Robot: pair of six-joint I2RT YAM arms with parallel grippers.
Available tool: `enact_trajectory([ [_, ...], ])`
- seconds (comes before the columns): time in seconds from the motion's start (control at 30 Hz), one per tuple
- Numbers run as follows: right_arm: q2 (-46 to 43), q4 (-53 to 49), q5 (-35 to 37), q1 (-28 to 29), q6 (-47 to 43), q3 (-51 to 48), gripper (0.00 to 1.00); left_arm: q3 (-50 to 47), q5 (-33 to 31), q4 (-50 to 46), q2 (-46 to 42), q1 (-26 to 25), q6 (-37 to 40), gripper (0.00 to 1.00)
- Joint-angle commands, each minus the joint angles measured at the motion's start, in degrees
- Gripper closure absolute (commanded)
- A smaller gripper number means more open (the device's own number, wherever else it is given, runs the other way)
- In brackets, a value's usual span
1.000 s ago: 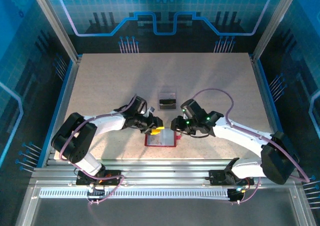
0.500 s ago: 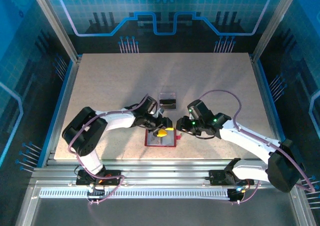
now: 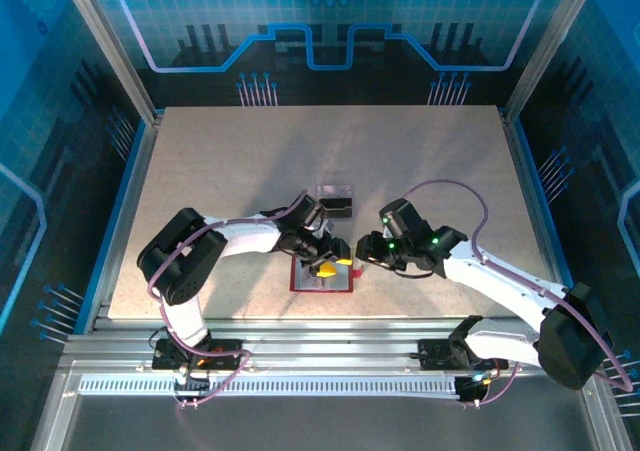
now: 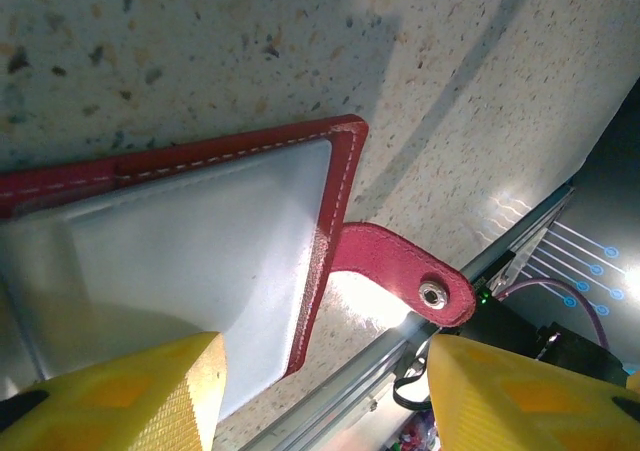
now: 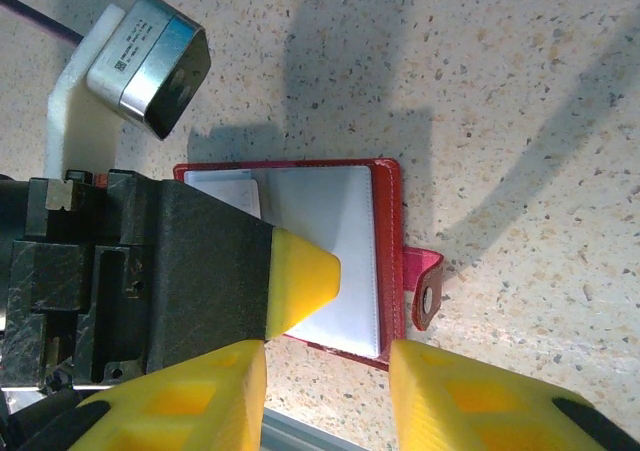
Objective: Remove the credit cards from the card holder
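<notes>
While the dark-red folding card holder (image 3: 335, 282) with pale grey pockets lies open on the speckled desk (image 3: 220, 171), low centre in the top view, the left hand (image 4: 320, 391) hangs spread above its tab corner; the right hand (image 5: 325, 396), also spread, hovers beside it. Thin dark cards (image 3: 337, 207) lie just above.

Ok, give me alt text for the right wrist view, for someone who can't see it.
An open red card holder lies on the speckled table, pale pockets up, its snap tab pointing right. The left gripper reaches over it from the left; the right gripper hangs open at the frame's bottom.
</notes>
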Motion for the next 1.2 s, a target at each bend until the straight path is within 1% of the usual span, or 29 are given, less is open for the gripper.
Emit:
enact_trajectory([
  [0.0, -0.7, -0.7, -0.7, -0.7, -1.0, -0.4, 0.63, 1.8, -0.8, -3.2, -2.0, -0.2, 0.6, 0.44],
  [0.1, -0.3, 1.1, -2.2, -0.7, -0.6, -0.6, 0.63, 2.1, -1.4, -4.1, -4.3, 0.1, 0.9, 0.44],
  [0.23, 1.4, 3.7, -4.5, -0.6, -0.3, -0.3, 0.63, 0.8, -2.2, -4.7, -7.5, 2.0, 1.0, 0.44],
  [0.47, 6.3, 6.7, -6.8, 0.5, -0.5, 1.9, 0.63, -4.4, -3.1, -5.9, -13.6, 6.7, 2.0, 0.45],
  [0.7, 13.3, 10.9, -9.0, 3.6, 0.3, 4.6, 0.63, -10.8, -3.4, -6.2, -18.3, 10.4, 3.1, 0.48],
  [0.73, 14.4, 11.8, -9.4, 4.1, 0.5, 5.0, 0.63, -11.5, -3.4, -6.2, -18.7, 10.7, 3.2, 0.49],
  [0.93, 21.2, 17.8, -11.9, 6.3, 2.8, 5.9, 0.64, -15.1, -3.4, -4.2, -19.3, 11.1, 2.9, 0.65],
  [1.17, 25.6, 22.4, -13.2, 7.3, 4.1, 5.6, 0.65, -17.6, -2.5, -0.8, -17.7, 11.2, 1.7, 0.77],
])
